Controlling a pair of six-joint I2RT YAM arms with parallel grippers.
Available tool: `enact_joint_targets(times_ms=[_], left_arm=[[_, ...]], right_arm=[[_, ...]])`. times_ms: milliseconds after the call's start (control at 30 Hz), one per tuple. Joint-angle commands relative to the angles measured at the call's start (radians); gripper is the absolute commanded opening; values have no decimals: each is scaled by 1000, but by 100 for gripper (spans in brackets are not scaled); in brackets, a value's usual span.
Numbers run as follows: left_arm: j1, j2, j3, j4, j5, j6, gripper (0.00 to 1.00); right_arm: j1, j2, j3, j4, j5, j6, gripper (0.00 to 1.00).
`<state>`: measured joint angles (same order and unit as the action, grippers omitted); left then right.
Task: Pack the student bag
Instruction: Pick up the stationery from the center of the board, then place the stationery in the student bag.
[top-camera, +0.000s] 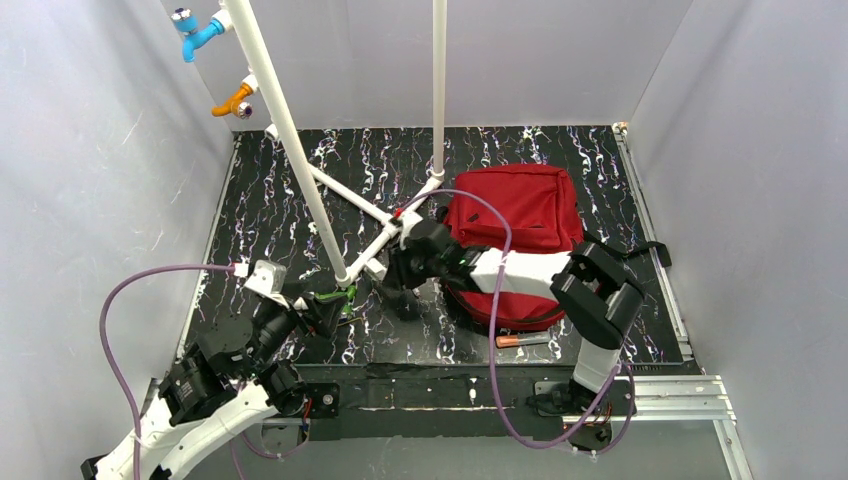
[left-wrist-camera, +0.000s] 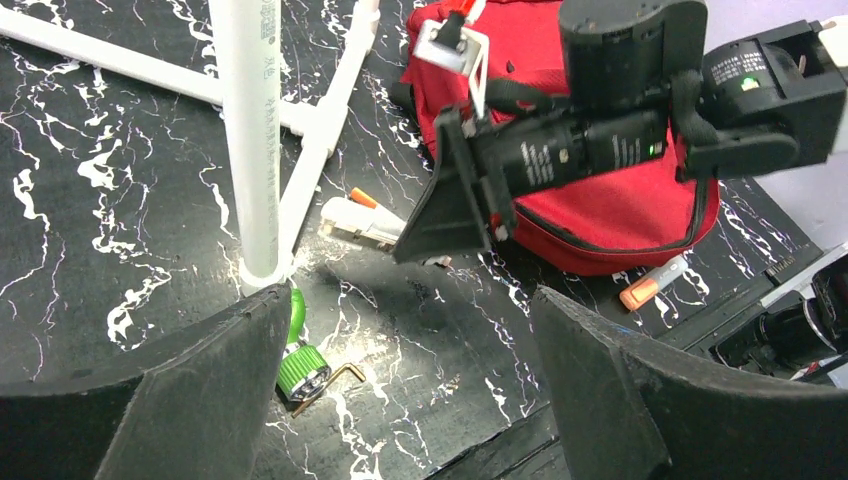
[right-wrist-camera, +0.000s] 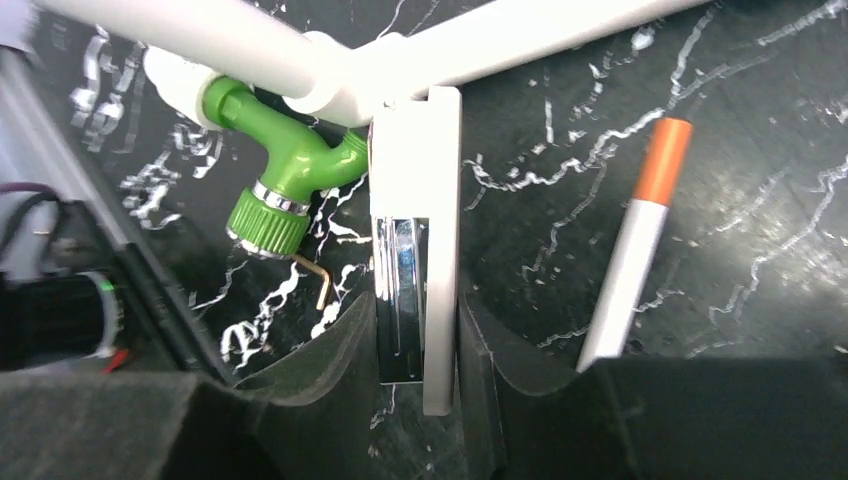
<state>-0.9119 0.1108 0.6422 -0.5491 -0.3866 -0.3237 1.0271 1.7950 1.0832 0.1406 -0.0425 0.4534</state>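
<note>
Right fingers (right-wrist-camera: 320, 370), dark and matte, pinch a flat white plastic bar (right-wrist-camera: 445, 180) with a chrome strip. Left fingers (left-wrist-camera: 200, 380) spread wide, gripping nothing. Slim orange-capped pen (right-wrist-camera: 640, 240) lies right of the bar. Soft red fabric backpack (top-camera: 520, 205) lies right of centre in the top view, on the black marbled tabletop (top-camera: 270, 200).

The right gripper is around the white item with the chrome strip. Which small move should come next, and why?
Probably a short lift straight up. The right gripper clamps the white item on both sides, but its far end is near the white pipe frame and green tap; clearing them seems safer before carrying it to the student bag.
</note>
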Motion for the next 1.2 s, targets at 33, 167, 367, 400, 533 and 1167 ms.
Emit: enact_joint_targets(times_ms=[33,167,367,400,533,1167], left_arm=[[-2,33,19,39,-18,8,89],[-3,50,15,60,-13,9,89],[-2,140,18,125,55,41,89],[-2,160,23,138,68,47,89],[-2,246,39,211,118,79,89],[1,1082,475,314,387,110,89]], right_arm=[[-139,-79,-125,248,-459,241,26],[-222,-139,-237,414,-601,389,26],[-283,-279,-234,258,-668,316,26],[-289,-301,-218,194,-657,275,27],[-294,-394,-87,-303,-410,8,26],[-299,-800,-25,-882,705,-141,27]])
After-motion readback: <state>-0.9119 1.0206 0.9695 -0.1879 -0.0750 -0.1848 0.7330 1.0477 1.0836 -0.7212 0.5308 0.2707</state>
